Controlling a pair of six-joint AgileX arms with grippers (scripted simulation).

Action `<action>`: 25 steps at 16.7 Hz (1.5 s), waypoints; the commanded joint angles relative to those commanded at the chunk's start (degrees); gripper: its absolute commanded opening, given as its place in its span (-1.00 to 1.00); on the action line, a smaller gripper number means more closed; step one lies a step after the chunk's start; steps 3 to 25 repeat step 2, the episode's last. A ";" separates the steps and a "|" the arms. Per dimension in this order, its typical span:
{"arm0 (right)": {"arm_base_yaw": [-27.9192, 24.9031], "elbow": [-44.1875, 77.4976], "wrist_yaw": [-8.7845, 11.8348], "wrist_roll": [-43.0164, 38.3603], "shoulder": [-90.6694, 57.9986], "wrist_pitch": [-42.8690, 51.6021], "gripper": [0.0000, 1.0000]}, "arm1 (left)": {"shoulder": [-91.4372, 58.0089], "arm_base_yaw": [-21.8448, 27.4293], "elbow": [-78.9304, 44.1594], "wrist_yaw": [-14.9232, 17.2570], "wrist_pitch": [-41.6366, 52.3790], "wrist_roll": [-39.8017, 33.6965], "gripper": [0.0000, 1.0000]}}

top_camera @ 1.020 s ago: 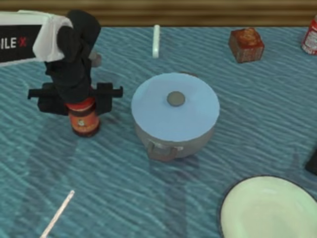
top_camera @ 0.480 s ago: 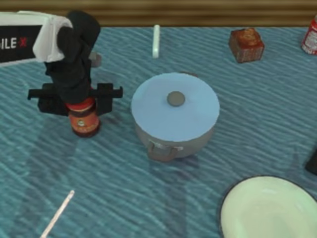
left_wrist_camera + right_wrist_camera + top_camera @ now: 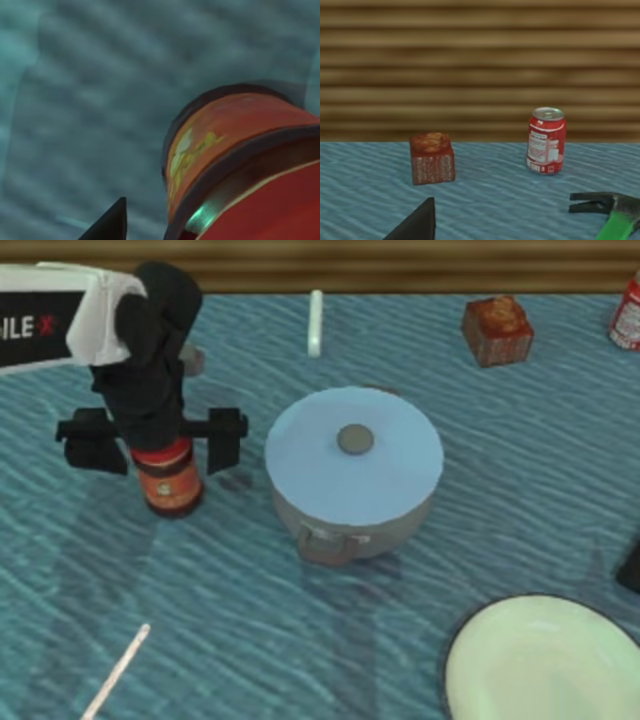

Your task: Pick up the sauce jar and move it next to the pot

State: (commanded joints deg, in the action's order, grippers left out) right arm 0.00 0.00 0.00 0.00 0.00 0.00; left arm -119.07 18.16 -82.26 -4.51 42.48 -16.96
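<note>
The sauce jar (image 3: 168, 480) stands upright on the blue cloth, a short gap to the left of the grey pot (image 3: 352, 472) with its pale-blue lid. My left gripper (image 3: 150, 433) hangs directly over the jar's top, open, its dark fingers spread to either side and clear of the jar. The left wrist view is filled by the jar's red rim and label (image 3: 240, 165), with one dark fingertip (image 3: 112, 222) apart from it. My right gripper (image 3: 632, 565) is parked at the right edge, open, with nothing in it.
A reddish-brown box (image 3: 497, 330) and a red-and-white can (image 3: 627, 310) stand at the back right. A pale-green plate (image 3: 545, 660) lies front right. A white bar (image 3: 316, 322) lies behind the pot and a pale stick (image 3: 117, 670) front left. A green-handled hammer (image 3: 612, 215) lies near the can.
My left gripper's fingers have spread apart and let go of the sauce jar, which stays standing where it was. Nothing else moved.
</note>
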 joint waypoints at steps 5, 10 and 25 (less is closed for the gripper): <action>0.00 0.00 0.00 0.00 0.00 0.00 1.00 | 0.00 0.00 0.00 0.00 0.00 0.00 1.00; 0.00 0.00 0.00 0.00 0.00 0.00 1.00 | 0.00 0.00 0.00 0.00 0.00 0.00 1.00; 0.00 0.00 0.00 0.00 0.00 0.00 1.00 | 0.00 0.00 0.00 0.00 0.00 0.00 1.00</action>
